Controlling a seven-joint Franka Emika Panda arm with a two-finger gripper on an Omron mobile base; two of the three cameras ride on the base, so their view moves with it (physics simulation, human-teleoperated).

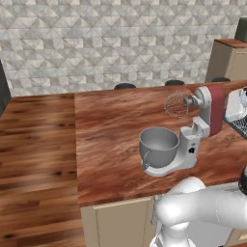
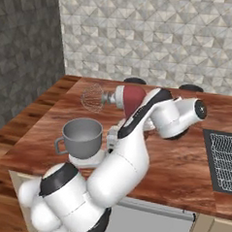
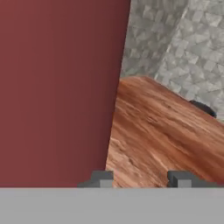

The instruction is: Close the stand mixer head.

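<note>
The stand mixer head (image 1: 218, 102) is dark red and stands tilted up from the light grey mixer body (image 1: 189, 147). Its wire whisk (image 1: 175, 103) hangs in the air above and behind the grey metal bowl (image 1: 158, 144). In the right base view my arm arches over the stand mixer head (image 2: 131, 98), with the whisk (image 2: 92, 97) and bowl (image 2: 83, 134) to its left. In the hand view the stand mixer head (image 3: 57, 92) is a red wall very close on the left. My gripper (image 3: 142, 179) is open, with its left fingertip (image 3: 101, 178) at the red edge and nothing between the fingers.
The mixer stands on a wooden counter (image 1: 111, 140) near its front edge. A dark wire rack (image 2: 224, 161) lies on the counter to the right. Black stool tops (image 1: 124, 86) show behind the far edge. A tan cabinet (image 1: 229, 60) stands at the back right.
</note>
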